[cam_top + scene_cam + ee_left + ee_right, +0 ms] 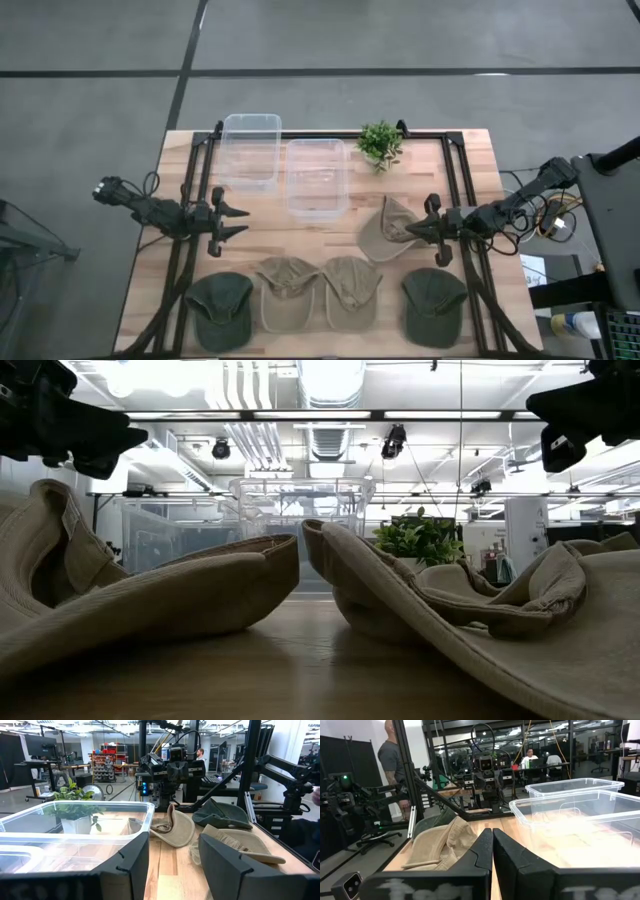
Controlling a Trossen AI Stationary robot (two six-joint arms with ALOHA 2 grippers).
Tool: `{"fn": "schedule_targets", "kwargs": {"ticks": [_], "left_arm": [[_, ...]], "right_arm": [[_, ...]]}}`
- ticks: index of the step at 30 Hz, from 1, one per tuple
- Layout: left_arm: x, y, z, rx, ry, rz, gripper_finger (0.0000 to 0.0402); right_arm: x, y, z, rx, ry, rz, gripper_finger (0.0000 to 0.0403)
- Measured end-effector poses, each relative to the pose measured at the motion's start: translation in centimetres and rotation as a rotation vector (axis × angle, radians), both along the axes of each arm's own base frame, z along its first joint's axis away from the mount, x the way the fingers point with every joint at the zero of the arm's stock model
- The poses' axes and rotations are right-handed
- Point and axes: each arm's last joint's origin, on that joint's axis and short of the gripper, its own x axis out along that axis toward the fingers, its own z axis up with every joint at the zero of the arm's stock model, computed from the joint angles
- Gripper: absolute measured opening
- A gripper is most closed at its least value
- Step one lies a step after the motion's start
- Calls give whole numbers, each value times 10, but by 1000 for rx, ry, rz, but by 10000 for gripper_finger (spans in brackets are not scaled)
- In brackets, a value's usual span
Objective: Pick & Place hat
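Seen from above, a tan hat (385, 232) lies on the wooden desk (470, 160), below the right tool (424, 232) at its nine o'clock side. The wrist view shows that tool's fingers pressed together, gripping nothing. The left tool (238, 222) hovers well apart at nine o'clock, fingers spread.

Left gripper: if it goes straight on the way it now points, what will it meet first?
Most likely the tan fabric cap propped up mid-table, just in front of the right gripper. The open left gripper points across at it. The clear plastic bin lies close beside that line; depth is unclear.
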Motion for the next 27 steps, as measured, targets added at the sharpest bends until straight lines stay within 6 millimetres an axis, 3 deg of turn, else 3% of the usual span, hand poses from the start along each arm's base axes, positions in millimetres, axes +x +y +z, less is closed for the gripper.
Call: {"fn": "schedule_targets", "kwargs": {"ticks": [27], "left_arm": [[0,0,0,0,0,0,165]], "right_arm": [[0,0,0,-20,0,-2,8]]}}
